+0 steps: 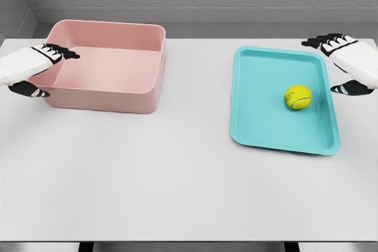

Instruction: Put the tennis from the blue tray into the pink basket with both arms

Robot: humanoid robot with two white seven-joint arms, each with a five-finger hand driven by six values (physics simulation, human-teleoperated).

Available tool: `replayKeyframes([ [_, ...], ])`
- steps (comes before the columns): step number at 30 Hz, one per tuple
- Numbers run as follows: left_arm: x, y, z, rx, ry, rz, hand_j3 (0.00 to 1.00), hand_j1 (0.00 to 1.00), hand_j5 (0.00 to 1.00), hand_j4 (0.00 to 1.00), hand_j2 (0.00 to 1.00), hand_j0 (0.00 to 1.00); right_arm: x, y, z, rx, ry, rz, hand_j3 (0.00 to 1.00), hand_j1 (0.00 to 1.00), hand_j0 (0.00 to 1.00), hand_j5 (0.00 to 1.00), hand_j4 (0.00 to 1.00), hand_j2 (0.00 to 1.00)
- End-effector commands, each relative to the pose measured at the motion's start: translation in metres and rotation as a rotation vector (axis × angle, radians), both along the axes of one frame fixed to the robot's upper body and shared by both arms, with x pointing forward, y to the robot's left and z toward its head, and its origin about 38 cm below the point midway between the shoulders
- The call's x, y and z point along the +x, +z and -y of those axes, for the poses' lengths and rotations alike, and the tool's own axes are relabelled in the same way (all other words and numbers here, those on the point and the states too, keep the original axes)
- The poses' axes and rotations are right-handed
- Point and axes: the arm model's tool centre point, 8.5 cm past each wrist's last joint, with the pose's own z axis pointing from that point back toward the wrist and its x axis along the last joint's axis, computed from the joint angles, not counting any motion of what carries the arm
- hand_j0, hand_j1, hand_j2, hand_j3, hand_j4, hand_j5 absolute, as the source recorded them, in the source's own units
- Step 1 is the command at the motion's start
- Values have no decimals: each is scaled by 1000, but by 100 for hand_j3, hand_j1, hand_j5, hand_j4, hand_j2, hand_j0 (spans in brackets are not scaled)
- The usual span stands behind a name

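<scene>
Fingers spread on both sides, holding nothing — left hand (32,66) at the pink basket (150,90) edge, probably to steady it; right hand (348,63) beside the blue tray (260,128); tennis ball (297,97) lies inside the tray.

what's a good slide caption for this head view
Tennis ball on the blue tray, pink basket empty, both open hands at the table's sides.

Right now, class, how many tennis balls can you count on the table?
1. The tennis ball lies in the blue tray, towards its right side. The pink basket looks empty; none seems hidden.
</scene>
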Motion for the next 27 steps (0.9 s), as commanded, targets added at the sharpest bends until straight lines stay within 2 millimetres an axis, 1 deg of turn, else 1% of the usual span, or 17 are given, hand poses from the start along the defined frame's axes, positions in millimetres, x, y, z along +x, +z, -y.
replayKeyframes([
  [1,0,1,-1,-5,3,1,100,100,100,100,100,100,0,1,1,-2,1,1,100,100,100,100,100,100],
  [5,-1,3,-3,0,6,2,100,100,100,100,100,100,1,0,4,-1,-17,-3,100,100,100,100,100,100],
  [6,-1,3,-3,1,5,2,100,100,100,100,100,100,2,-4,8,-1,-34,-14,100,100,100,100,100,100],
  [8,-1,5,-6,7,9,5,100,100,100,100,100,100,0,-25,5,-48,-19,-135,100,100,100,100,100,100],
  [10,-1,5,-5,5,7,6,100,100,100,100,100,100,-1,-30,4,-78,-12,-191,100,100,100,100,100,100],
  [11,-1,5,-5,5,7,6,100,100,100,100,100,100,0,-31,2,-88,-12,-221,100,100,100,100,100,100],
  [12,-1,5,-5,6,8,6,100,100,100,100,100,100,4,-30,3,-90,-50,-224,100,100,100,100,100,100],
  [14,-1,5,-5,6,8,6,100,100,100,100,100,100,12,-31,-9,-105,-41,-257,100,100,100,100,100,100],
  [17,-1,5,-5,6,8,6,100,100,100,100,100,100,22,-31,-11,-122,-98,-307,100,100,100,100,100,100],
  [18,-1,5,-5,6,8,6,100,100,100,100,100,100,28,-33,-16,-128,-109,-332,100,100,100,100,100,100],
  [21,-1,5,-6,8,11,6,100,100,100,100,100,100,42,-47,-25,-142,-105,-394,100,100,100,100,100,100],
  [24,-1,5,-6,8,10,5,100,100,100,100,100,100,40,-55,-26,-158,-101,-423,100,100,100,100,100,100],
  [27,-1,5,-6,8,10,5,100,100,100,100,100,100,42,-50,-26,-156,-102,-414,100,100,100,100,100,100],
])
